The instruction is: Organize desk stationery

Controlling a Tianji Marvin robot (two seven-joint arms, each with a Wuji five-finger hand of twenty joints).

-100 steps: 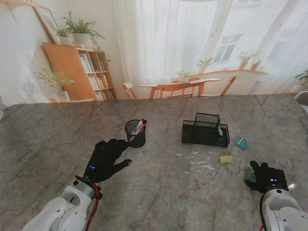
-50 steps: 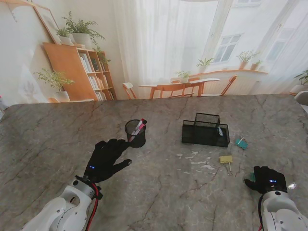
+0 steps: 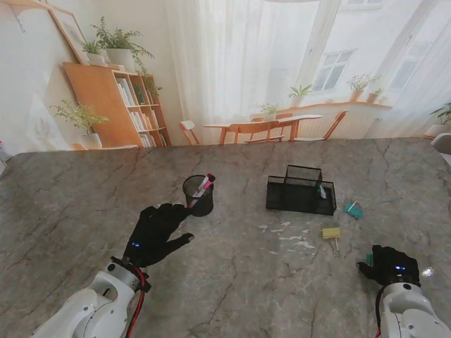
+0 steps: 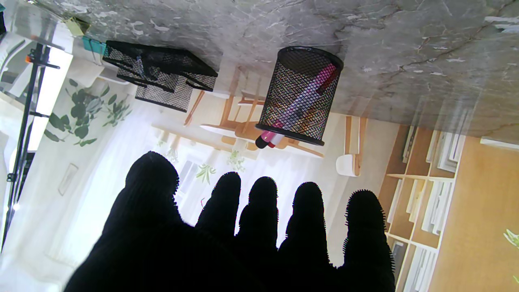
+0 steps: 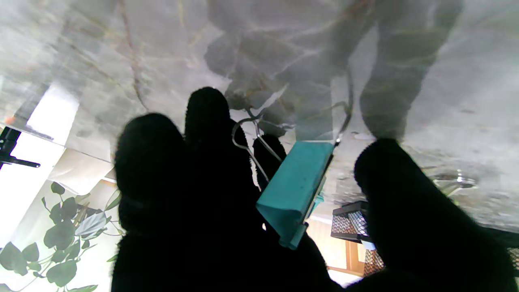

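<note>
While my right hand [image 3: 392,265] clamps a teal clip [image 5: 295,190], my left hand [image 3: 156,231] rests spread; two clips [image 3: 331,232] remain outside the organizer [image 3: 301,191].

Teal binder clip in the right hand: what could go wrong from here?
1. The teal binder clip sits tilted among the right hand's fingers, apparently loosely; it may slip during transport.
2. The black mesh desk organizer lies far from that hand, with a yellow binder clip between; a low carry could knock it.
</note>
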